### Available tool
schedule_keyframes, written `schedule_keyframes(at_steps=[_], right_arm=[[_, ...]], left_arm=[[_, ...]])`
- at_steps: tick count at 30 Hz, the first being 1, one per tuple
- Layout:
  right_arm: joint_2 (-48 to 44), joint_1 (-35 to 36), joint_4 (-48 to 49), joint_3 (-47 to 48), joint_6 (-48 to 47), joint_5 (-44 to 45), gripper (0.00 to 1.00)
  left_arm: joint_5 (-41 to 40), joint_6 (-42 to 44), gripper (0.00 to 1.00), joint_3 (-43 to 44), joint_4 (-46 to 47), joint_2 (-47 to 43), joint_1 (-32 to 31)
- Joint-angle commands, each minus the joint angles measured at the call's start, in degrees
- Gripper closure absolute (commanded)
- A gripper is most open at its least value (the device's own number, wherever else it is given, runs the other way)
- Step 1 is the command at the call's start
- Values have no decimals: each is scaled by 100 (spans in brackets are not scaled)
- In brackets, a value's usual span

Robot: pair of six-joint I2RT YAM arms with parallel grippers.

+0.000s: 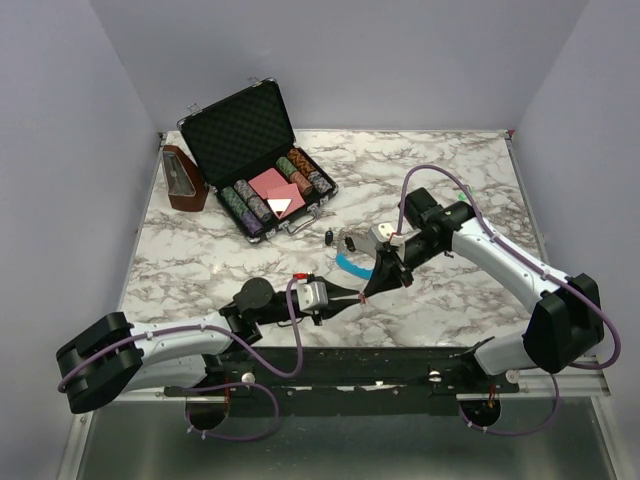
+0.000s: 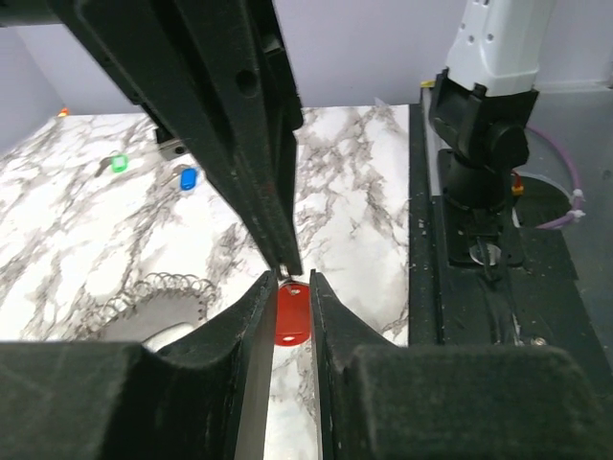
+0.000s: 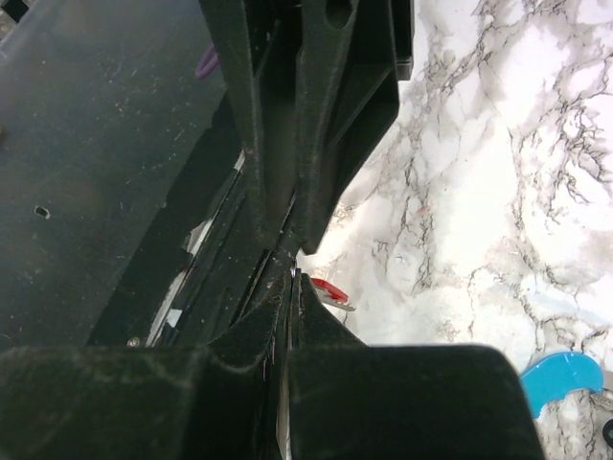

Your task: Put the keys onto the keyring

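Note:
The red key (image 2: 290, 311) is pinched by its plastic head between the fingers of my left gripper (image 2: 290, 280), well above the near edge of the marble table. My right gripper (image 2: 285, 266) reaches in from the right, shut on a thin silver metal piece, apparently the keyring's end, right at the hole in the key. In the right wrist view the red key (image 3: 330, 290) pokes out beside the shut right gripper (image 3: 292, 278). The keyring's coil (image 2: 158, 287) and blue curved section (image 1: 352, 268) lie on the table just behind. A blue key (image 2: 188, 178) lies farther back.
An open black case (image 1: 262, 165) of poker chips stands at the back left, with a brown wedge-shaped box (image 1: 183, 178) next to it. A small green tag (image 2: 119, 163) lies near the blue key. A black clip (image 1: 329, 237) rests by the coil. The black base rail (image 1: 400, 370) runs along the near edge.

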Motion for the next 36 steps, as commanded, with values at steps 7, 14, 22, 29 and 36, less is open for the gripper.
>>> schedule_keyframes(at_steps=[7, 14, 22, 29, 36], right_arm=[[-123, 48, 12, -84, 110, -59, 93], [-114, 47, 65, -92, 163, -85, 93], [-105, 48, 118, -110, 233, -111, 93], [-114, 48, 214, -163, 330, -111, 93], [-114, 48, 302, -207, 418, -76, 93]], left_arm=[[-407, 110, 72, -65, -85, -26, -8], [-179, 31, 73, -21, 46, 124, -8], [-38, -84, 74, 32, 187, 308, -8], [50, -154, 74, 58, 363, 423, -8], [41, -154, 74, 6, 433, 379, -8]])
